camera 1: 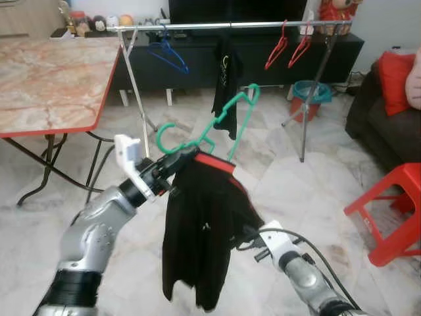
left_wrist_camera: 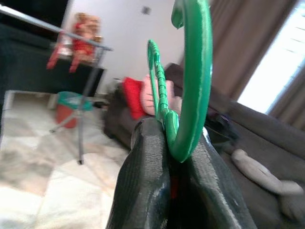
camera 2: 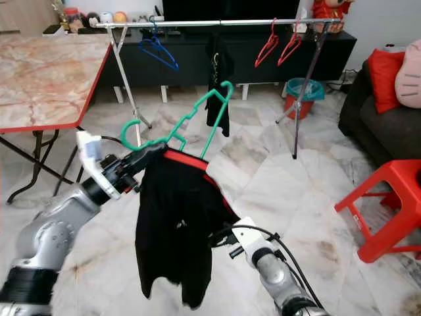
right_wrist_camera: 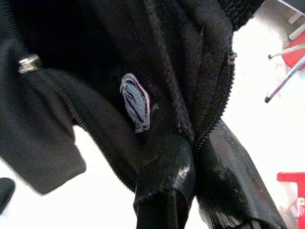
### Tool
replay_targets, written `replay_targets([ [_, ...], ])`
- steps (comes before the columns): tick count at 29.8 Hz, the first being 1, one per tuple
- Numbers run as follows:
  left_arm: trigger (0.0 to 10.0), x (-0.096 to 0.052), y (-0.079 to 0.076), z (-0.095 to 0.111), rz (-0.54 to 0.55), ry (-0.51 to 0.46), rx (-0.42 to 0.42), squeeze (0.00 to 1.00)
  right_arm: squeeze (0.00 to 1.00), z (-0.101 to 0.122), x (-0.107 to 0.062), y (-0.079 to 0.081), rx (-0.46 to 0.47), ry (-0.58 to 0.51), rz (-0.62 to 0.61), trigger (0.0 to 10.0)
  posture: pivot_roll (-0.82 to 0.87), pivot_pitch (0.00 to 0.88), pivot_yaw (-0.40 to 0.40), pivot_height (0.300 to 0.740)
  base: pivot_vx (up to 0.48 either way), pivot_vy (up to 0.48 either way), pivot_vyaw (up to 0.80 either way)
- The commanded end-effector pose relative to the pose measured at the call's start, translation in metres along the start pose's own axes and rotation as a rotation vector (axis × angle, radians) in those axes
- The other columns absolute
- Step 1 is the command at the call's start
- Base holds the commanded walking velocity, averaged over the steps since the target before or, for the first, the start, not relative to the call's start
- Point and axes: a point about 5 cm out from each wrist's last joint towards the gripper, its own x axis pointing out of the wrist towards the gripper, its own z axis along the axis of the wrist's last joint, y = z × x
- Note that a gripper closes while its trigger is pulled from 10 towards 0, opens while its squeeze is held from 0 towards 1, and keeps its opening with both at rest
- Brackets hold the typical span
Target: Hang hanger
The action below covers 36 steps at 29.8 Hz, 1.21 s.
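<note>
Mid-frame in the head views, the left gripper [camera 1: 176,162] has its jaws clamped on the green hanger [camera 1: 223,125] near its hook, a black jacket [camera 1: 200,230] draped below. The right gripper [right_wrist_camera: 190,143] — lower centre — pinches the jacket's zipper edge, jaws closed on the cloth. The clothes rail [camera 1: 230,26] crosses the top of the frame, well apart from the hanger.

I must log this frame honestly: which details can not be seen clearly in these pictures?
- Green hanger: its lower part is under the black jacket in the eye views.
- Right gripper: its fingertips are buried in jacket folds in the right wrist view.
- Left gripper: clamps the hanger; the left wrist view is blurred.
- Items on the far cabinet: too small.
</note>
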Motion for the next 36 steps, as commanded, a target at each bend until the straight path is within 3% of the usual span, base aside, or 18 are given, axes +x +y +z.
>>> replay_targets([
  [1,10.0,0.008,0.011,0.024,0.124,-0.142,0.029,0.0,0.0,-0.015,-0.006,-0.001,0.033,0.065,-0.009,0.0,0.03,0.0,-0.008,0.74,0.0,0.0,0.0],
  [3,10.0,0.011,0.014,0.027,0.161,-0.178,0.002,0.0,0.0,-0.015,-0.006,0.0,0.041,0.07,-0.006,0.0,0.03,0.0,-0.005,0.74,0.0,0.0,0.0],
  [7,10.0,0.019,0.002,0.03,0.094,-0.22,-0.054,0.0,0.0,-0.016,-0.006,0.001,0.025,0.076,-0.003,0.0,0.03,0.0,-0.002,0.74,0.0,0.0,0.0],
  [10,10.0,0.024,-0.012,0.022,0.013,-0.167,-0.017,0.0,0.0,-0.017,-0.007,0.001,0.034,0.084,-0.004,0.0,0.03,0.0,0.0,0.74,0.0,0.0,0.0],
  [11,10.0,0.025,-0.014,0.02,0.005,-0.157,-0.005,0.0,0.0,-0.017,-0.007,0.001,0.037,0.084,-0.007,0.7,0.02,0.0,0.002,0.74,0.0,0.0,0.0],
  [12,10.0,0.026,-0.017,0.017,-0.018,-0.144,-0.01,0.0,0.0,-0.018,-0.007,0.0,0.047,0.088,-0.018,10.0,0.02,0.0,0.002,0.74,0.0,0.0,0.0],
  [16,10.0,0.026,-0.02,0.014,-0.041,-0.097,0.031,0.0,0.0,-0.011,-0.003,-0.004,0.105,0.075,-0.027,10.0,0.02,0.0,0.002,0.74,0.0,0.0,0.0],
  [17,10.0,0.026,-0.02,0.013,-0.041,-0.087,0.042,0.0,0.91,-0.01,-0.002,-0.005,0.116,0.068,-0.025,10.0,0.02,0.0,0.002,0.74,0.0,0.0,0.0],
  [18,10.0,0.025,-0.018,0.013,-0.034,-0.077,0.056,0.0,1.0,-0.006,0.0,-0.006,0.137,0.058,-0.021,10.0,0.02,0.0,0.002,0.74,0.0,0.0,0.0],
  [26,10.0,0.021,-0.017,0.01,-0.055,-0.032,0.102,0.0,1.0,-0.007,0.0,0.003,0.081,0.084,0.114,10.0,0.02,0.0,0.004,0.74,0.0,0.0,0.0],
  [31,10.0,0.017,-0.016,0.008,-0.057,-0.016,0.108,0.0,1.0,-0.021,-0.008,0.009,-0.004,0.125,0.222,10.0,0.02,0.0,0.003,0.74,0.0,0.0,0.0],
  [36,10.0,0.016,-0.017,0.007,-0.068,-0.012,0.106,0.0,1.0,-0.031,-0.014,0.006,-0.076,0.18,0.261,10.0,0.02,0.0,0.002,0.74,0.0,0.0,0.0],
])
